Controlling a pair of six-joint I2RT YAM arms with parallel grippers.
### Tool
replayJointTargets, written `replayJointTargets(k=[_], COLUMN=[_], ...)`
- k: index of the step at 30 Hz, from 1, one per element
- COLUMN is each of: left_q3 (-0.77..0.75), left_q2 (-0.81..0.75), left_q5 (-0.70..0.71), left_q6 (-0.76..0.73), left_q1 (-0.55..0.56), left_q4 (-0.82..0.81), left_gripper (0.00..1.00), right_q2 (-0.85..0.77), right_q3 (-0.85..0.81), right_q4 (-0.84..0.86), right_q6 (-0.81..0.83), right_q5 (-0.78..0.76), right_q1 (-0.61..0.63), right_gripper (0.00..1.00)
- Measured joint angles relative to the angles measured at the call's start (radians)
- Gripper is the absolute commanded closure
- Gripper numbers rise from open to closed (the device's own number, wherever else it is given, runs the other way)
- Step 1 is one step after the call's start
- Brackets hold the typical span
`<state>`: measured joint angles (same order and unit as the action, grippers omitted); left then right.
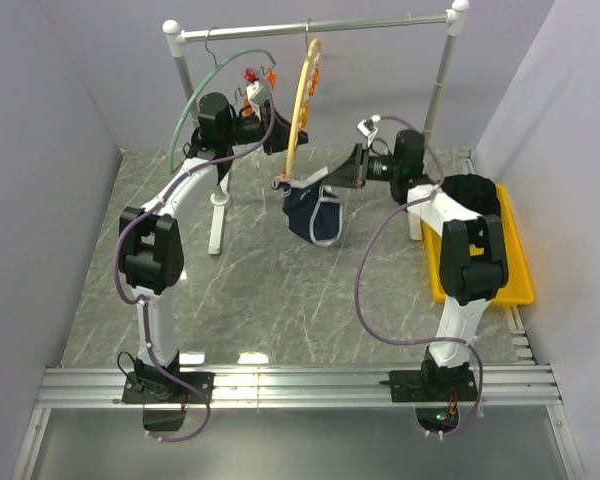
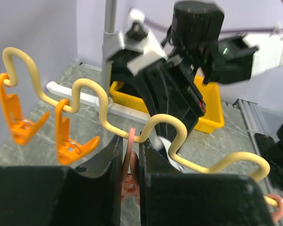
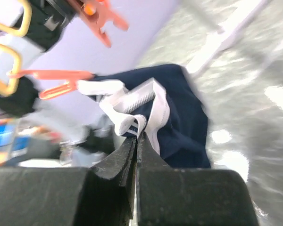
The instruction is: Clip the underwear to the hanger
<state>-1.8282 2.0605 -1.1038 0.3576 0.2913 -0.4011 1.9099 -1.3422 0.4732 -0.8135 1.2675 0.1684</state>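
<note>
**Top view:** I am working under the rail (image 1: pixel 310 24), where the hanger (image 1: pixel 302 95) is hanging at twelve o'clock. The underwear (image 1: pixel 315 212) is dangling clear of the worktop (image 1: pixel 260 290), just off the hanger's six o'clock end. My left claw (image 1: pixel 277 135) is reaching in from nine o'clock to the hanger, and my right claw (image 1: pixel 338 172) is coming from three o'clock to the waistband. A low clip (image 1: pixel 283 181) is sitting at the waistband's nine o'clock corner, though I cannot tell whether it is biting the cloth. I am judging the job as about midway: the garment is up at the clips, with a sure fastening and my letting go left to do.

**Left wrist:** My left claw's fingers (image 2: pixel 108 160) are standing almost together, squeezing a pinched clip (image 2: pixel 130 157) that is hanging from the hanger's wavy wire. Two free clips (image 2: pixel 70 139) are dangling at nine o'clock.

**Right wrist:** My right claw is pressing fully together on a fold of white waistband at centre frame, with navy cloth spreading toward three o'clock. A clip is lying against the waistband's nine o'clock end, and its bite is too blurred to judge.
</note>
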Motion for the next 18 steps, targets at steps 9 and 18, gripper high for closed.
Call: replayJointTargets(k=[9, 18], left_q3=[0.029, 0.029], left_q2=[0.0, 0.001], left_q5=[-0.061, -0.08], left_q6=[0.133, 0.181], left_q1=[-0.009, -0.013], left_q4=[-0.135, -0.182], left_gripper=[1.0, 1.0], right_q2=[-0.118, -0.113], right_q3=[-0.038, -0.014], right_q4=[-0.542, -0.739], right_q6=[0.583, 1.014], right_q5=[-0.242, -0.332], right_q1=[-0.001, 0.012], right_gripper=[1.0, 1.0])
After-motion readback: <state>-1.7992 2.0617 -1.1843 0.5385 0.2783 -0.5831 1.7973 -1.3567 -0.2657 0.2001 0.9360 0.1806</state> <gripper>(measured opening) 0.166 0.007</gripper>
